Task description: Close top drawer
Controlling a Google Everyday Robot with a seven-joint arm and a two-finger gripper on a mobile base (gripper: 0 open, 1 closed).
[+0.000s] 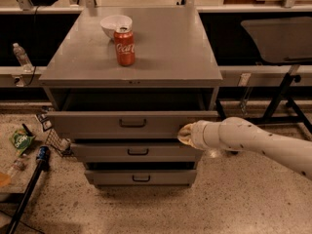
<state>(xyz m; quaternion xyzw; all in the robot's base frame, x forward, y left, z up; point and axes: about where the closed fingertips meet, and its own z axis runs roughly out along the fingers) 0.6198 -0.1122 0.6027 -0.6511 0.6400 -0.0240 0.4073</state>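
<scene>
Our grey cabinet (165, 57) fills the middle. Under its surface the top drawer (92, 126) stands part-way out, dark inside showing. Our arm (258, 143) reaches in from the right so the claw (186, 134) meets the panel's right end, placed to push; the claw is shut. A red can (125, 47) and a white bowl (116, 26) sit on top.
</scene>
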